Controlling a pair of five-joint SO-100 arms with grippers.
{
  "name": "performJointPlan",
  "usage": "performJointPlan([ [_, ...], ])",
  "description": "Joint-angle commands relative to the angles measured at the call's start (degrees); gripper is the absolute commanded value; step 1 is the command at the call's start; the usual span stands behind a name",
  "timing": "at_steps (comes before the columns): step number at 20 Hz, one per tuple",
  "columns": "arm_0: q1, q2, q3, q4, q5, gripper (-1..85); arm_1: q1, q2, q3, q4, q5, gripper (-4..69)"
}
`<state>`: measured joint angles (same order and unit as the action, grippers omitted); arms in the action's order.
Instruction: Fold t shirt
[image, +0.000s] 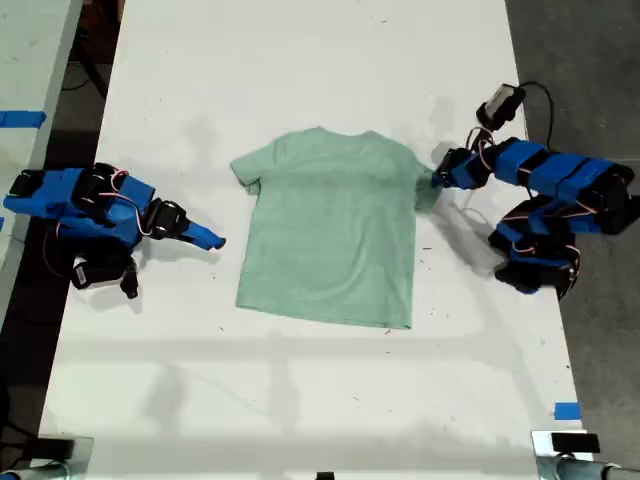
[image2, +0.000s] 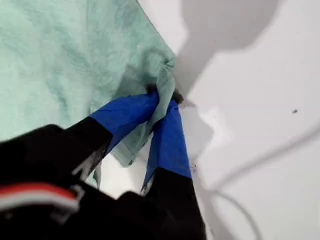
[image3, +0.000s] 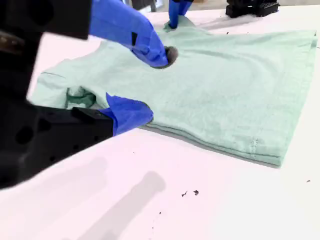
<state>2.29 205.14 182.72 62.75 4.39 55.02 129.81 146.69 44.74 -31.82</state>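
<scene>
The shirt (image: 330, 235) lies flat mid-worktop (image: 300, 400), hem nearest you in the exterior view. It looks light, soft and floppy, so pinch edges or sleeves, not the middle.

At that view's left your second hand (image3: 145, 82) hovers wide, holding nothing, just short of the near sleeve. At its right your first hand (image2: 162, 107) pinches the far sleeve.
</scene>
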Motion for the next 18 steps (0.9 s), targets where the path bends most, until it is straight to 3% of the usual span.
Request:
performJointPlan([
  [1, 0.00, 0.26, 0.62, -0.88, -0.88, 14.6, -0.88, 1.93, -12.22, 5.80, -6.06, -0.9],
  [5, 0.00, 0.26, 0.62, -0.88, -0.88, 14.6, -8.00, 2.64, -23.38, 9.05, -12.30, -0.9],
  [13, 0.00, 0.26, 0.62, -0.88, -0.88, 14.6, -29.36, -15.64, -35.60, -6.15, -18.63, -1.0],
  [16, 0.00, 0.26, 0.62, -0.88, -0.88, 14.6, -33.66, -31.73, -45.53, -7.29, -17.93, -1.0],
  [18, 0.00, 0.26, 0.62, -0.88, -0.88, 14.6, -34.98, -40.96, -53.70, -4.75, -17.49, -0.8],
])
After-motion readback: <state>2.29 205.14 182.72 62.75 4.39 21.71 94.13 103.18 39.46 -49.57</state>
